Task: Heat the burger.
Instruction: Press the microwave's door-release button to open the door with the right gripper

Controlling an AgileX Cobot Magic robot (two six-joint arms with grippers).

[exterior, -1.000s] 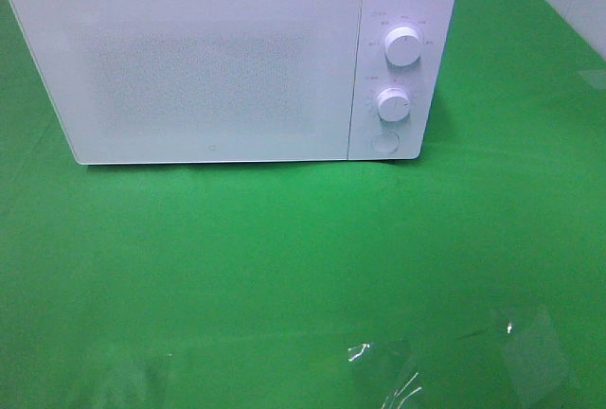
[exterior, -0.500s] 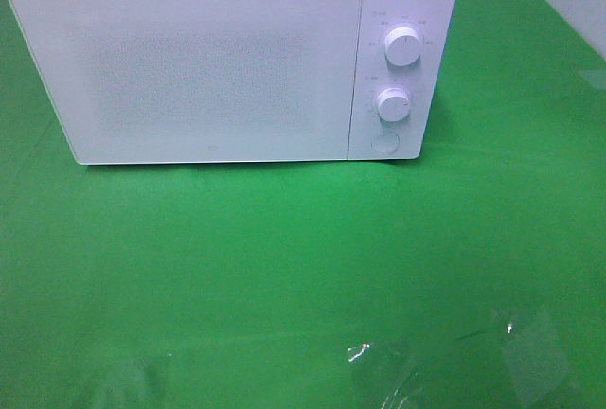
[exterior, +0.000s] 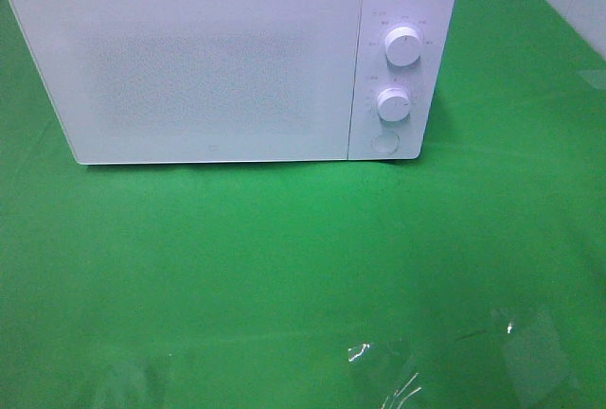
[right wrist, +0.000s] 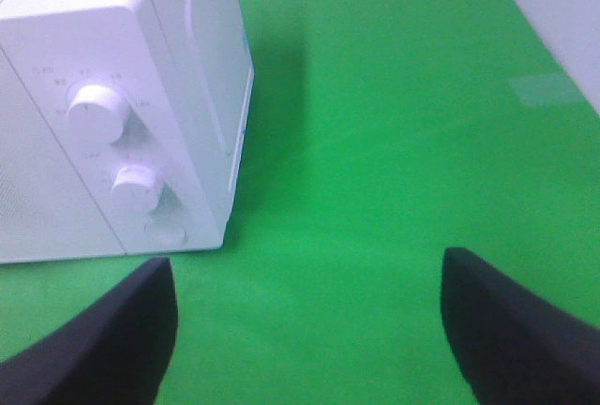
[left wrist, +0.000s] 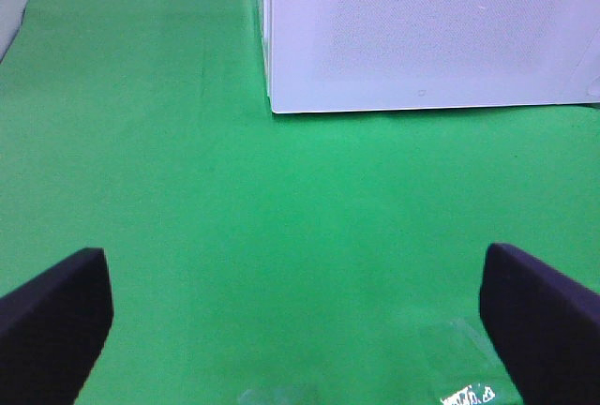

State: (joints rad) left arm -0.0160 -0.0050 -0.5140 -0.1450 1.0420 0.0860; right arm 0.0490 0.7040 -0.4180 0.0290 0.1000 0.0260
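**Burger nowhere in sight, microwave shut**

So the burger doesn't show up in any view, and I honestly can't tell where it is. The microwave (exterior: pixel 232 59) sits at the far side of the green cloth (exterior: pixel 284 267) with its door (exterior: pixel 189 73) closed flush, and the frosted front hides the inside. Right of the door are two knobs, upper knob (exterior: pixel 403 46) over lower knob (exterior: pixel 393 103), with a round button (exterior: pixel 384 142) under them.

The left gripper (left wrist: pixel 291 255) hovers over bare cloth facing the door, fingers spread wide, gripping nothing. The right gripper (right wrist: pixel 307 262) is the same deal, spread wide and empty, looking at the knob side. A couple of shiny clear patches (exterior: pixel 379 371) lie on the cloth near the front edge.
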